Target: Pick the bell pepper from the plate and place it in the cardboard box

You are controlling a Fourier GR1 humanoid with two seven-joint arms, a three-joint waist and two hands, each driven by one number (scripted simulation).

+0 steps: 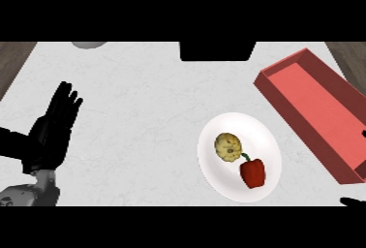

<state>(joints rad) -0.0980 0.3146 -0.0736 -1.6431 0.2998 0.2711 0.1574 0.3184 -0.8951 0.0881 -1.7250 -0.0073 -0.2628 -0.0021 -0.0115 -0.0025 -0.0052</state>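
Observation:
A red bell pepper (252, 173) with a green stem lies on the lower right part of a white plate (218, 174). A pale yellow knobbly vegetable (228, 147) lies on the same plate, just above and left of the pepper. The box (314, 111) is red, long and open-topped, slanting from the upper middle right down to the right edge. My left hand (52, 131) is at the far left, open with fingers straight and pointing up, well away from the plate. Only a black tip of my right hand (353, 201) shows at the lower right corner.
The counter (143, 106) is pale grey marble. A black block (217, 50) sits at its far edge, and a grey rounded object (88, 44) peeks in at the top left. Dark wood shows beyond both upper corners.

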